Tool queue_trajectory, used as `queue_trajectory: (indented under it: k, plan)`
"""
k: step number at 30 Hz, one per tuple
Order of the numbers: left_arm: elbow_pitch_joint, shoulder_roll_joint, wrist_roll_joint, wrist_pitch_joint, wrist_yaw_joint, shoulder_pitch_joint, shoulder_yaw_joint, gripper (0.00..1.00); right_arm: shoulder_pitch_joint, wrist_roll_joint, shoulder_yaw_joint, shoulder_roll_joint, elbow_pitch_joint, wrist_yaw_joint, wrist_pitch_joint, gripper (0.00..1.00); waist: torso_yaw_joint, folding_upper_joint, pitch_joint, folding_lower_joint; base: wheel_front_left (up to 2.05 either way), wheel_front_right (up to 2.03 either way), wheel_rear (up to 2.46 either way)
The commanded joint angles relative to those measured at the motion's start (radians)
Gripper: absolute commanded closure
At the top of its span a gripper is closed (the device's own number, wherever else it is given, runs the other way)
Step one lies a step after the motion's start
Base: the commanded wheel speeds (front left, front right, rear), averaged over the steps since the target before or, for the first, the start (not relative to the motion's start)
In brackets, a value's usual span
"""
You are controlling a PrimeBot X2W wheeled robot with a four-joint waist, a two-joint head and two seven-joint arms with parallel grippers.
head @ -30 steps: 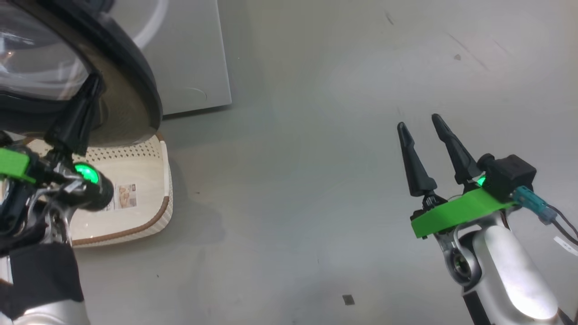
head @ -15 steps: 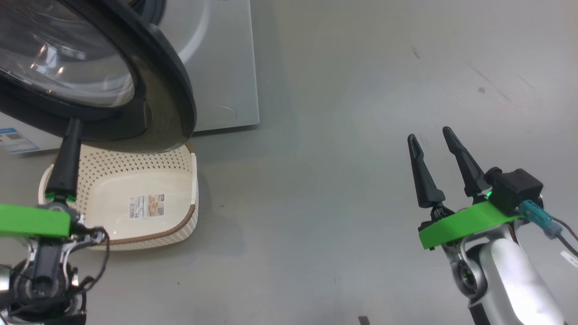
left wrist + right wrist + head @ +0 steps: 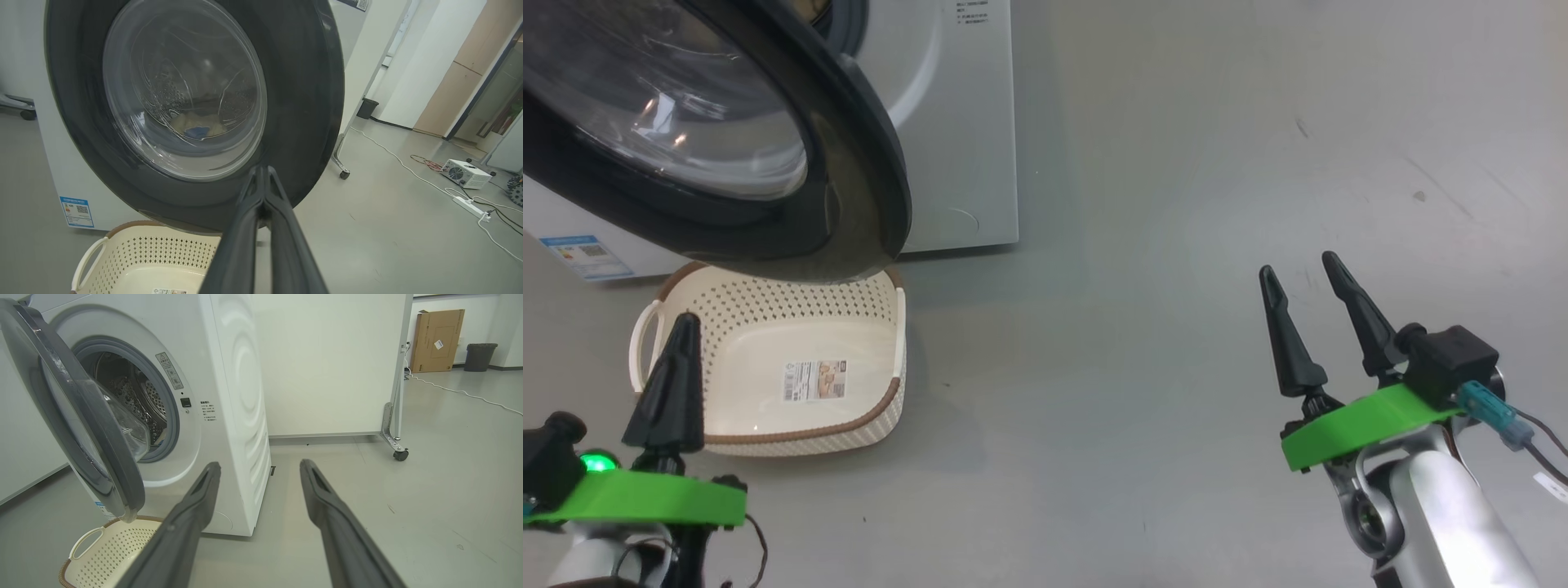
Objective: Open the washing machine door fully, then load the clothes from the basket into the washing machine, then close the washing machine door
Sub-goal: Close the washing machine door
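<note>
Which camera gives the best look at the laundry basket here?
The head view: the basket lies almost whole, empty, label on its bottom, only its far rim under the washing machine door. The left wrist view and right wrist view each catch just a perforated corner at the bottom edge.

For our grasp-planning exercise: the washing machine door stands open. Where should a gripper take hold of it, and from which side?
Probably the black ring of the washing machine door at its free edge, above the basket. Come from the robot's right, the open-floor side: there the rim is edge-on and thin, while the glass bulges.
</note>
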Motion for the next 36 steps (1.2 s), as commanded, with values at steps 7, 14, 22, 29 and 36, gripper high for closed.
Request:
queue_trajectory:
  k: [7, 14, 22, 29, 36]
  plan:
    - [-0.045, -0.124, 0.205, -0.010, -0.007, 0.008, 0.172, 1.00, -0.009, -0.004, 0.020, 0.004, -0.027, 0.000, -0.007, 0.00, 0.002, -0.0001, -0.007, 0.0001, 0.00, 0.00, 0.00]
    - [-0.047, -0.146, 0.253, -0.010, -0.007, 0.027, 0.168, 0.00, -0.007, 0.003, 0.021, 0.004, -0.023, 0.000, -0.007, 0.00, 0.004, -0.0001, -0.005, 0.0001, 0.00, 0.00, 0.00]
    - [-0.028, -0.154, 0.278, -0.010, -0.007, 0.014, 0.167, 0.00, -0.010, 0.009, 0.017, 0.004, -0.025, 0.000, -0.007, 0.00, 0.008, -0.0001, 0.005, 0.0001, 0.00, 0.00, 0.00]
    - [-0.021, -0.164, 0.280, -0.010, -0.007, 0.013, 0.173, 0.00, -0.011, 0.007, 0.013, 0.004, -0.024, 0.000, -0.007, 0.00, 0.009, -0.0001, 0.002, 0.0001, 0.00, 0.00, 0.00]
    - [-0.019, -0.170, 0.281, -0.010, -0.007, 0.015, 0.171, 0.00, -0.010, 0.009, 0.014, 0.004, -0.021, 0.000, -0.007, 0.00, 0.010, -0.0001, -0.004, 0.0001, 0.00, 0.00, 0.00]
